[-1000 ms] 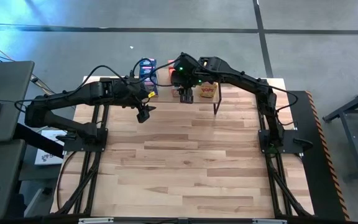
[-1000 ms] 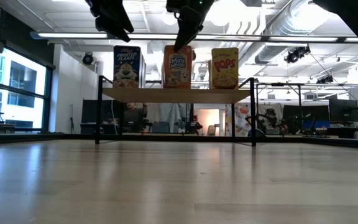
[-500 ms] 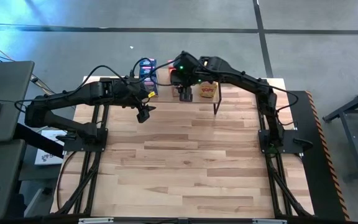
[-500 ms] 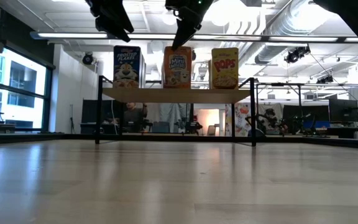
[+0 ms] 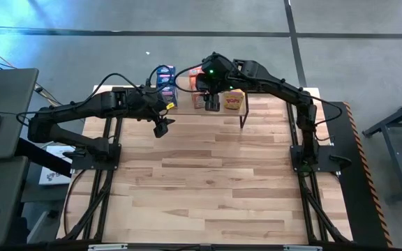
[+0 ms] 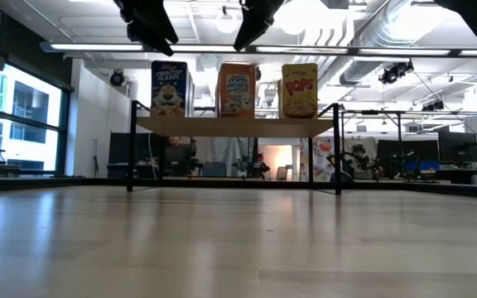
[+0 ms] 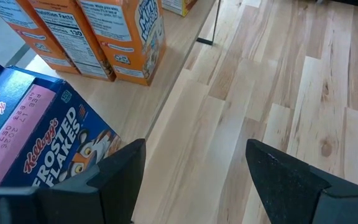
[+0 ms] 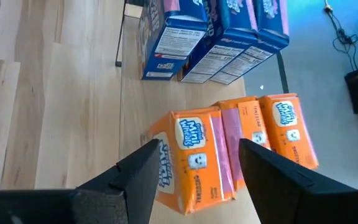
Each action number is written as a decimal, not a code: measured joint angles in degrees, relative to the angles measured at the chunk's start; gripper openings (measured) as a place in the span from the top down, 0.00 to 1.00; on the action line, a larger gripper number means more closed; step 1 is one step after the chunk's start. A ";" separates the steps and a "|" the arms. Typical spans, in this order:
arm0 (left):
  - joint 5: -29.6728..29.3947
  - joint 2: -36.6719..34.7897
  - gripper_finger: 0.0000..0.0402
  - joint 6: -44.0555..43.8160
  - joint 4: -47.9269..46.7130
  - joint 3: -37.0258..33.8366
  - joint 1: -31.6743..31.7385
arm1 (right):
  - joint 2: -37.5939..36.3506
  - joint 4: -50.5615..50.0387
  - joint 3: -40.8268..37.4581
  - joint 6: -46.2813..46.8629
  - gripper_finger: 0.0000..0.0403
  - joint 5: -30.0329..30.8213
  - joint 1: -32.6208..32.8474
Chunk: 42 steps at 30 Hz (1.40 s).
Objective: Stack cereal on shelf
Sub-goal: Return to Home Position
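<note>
While L & R jaws apart, 3 blue boxes (image 8: 216,37), 3 orange boxes (image 8: 229,149) on shelf (image 6: 234,126); yellow boxes (image 6: 300,89): no. unclear.

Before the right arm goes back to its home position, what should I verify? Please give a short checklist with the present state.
1. Right gripper open, holding nothing: ok.
2. Its tips clear above the orange boxes in the low view: ok.
3. Three orange boxes upright in one row on the shelf: ok.
4. Left gripper open and empty, not touching the blue boxes: ok.
5. All three yellow boxes in place: cannot tell, only the front one shows clearly.
</note>
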 joint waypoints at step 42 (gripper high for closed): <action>5.72 -12.98 0.33 -2.05 -2.20 -0.20 -6.84 | -16.23 -12.34 -0.15 8.79 0.48 3.21 12.65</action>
